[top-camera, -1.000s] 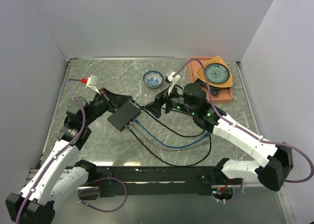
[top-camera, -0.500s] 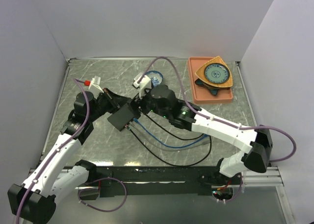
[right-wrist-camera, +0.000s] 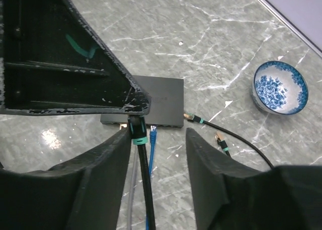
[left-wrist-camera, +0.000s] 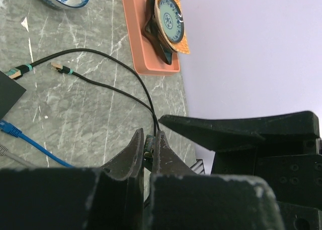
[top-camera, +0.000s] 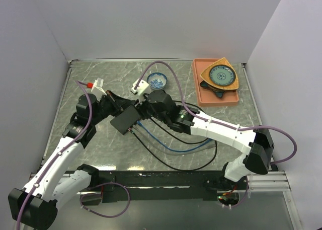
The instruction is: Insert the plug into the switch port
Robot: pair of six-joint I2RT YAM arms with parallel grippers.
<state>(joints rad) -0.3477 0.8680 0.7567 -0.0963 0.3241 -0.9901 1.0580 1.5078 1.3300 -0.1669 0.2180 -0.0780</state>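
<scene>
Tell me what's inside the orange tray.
The tray holds a teal-patterned dish with an orange-yellow rim, lying on a dark object. The dish hides most of that object and the tray floor beneath it.

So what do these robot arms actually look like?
The left arm and right arm have glossy white shells with matte black joints, and a purple cable loops along each. The left hand and right hand are each a pair of black, wedge-shaped fingers, scuffed pale at the edges.

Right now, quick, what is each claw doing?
Left gripper: shut on the teal-banded plug.
Right gripper: open, holding nothing.
</scene>
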